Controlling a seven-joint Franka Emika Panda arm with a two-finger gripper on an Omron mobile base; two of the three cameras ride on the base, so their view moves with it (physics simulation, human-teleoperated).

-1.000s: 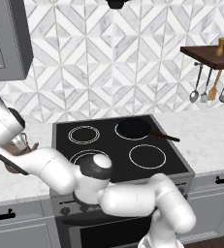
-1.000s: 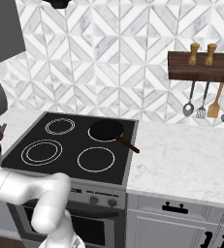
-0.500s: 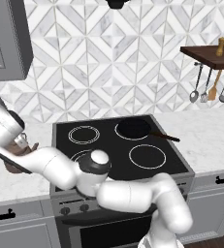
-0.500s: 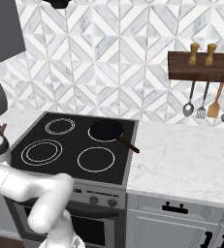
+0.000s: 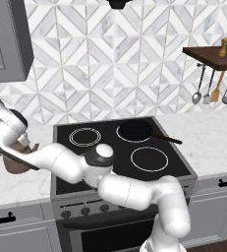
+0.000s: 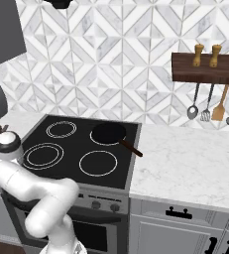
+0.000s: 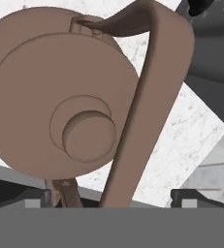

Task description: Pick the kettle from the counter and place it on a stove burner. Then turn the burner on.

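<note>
While a black pan (image 5: 136, 130) sits on the cooktop (image 6: 81, 149), the marbled tabletop (image 5: 16, 179) left of it carries the kettle (image 7: 60, 111). Close above it hangs the gripper (image 7: 111, 196), its fingers (image 7: 186, 197) set wide either side of the arched handle (image 7: 142, 106), not touching.

arm: elbow swung right | hand: lower over kettle (image 7: 65, 106) — fingers hidden

The largest burner (image 6: 42, 155) lies bare on the cooktop. A frying pan (image 6: 110, 133) occupies the ring at its 2 o'clock.
</note>
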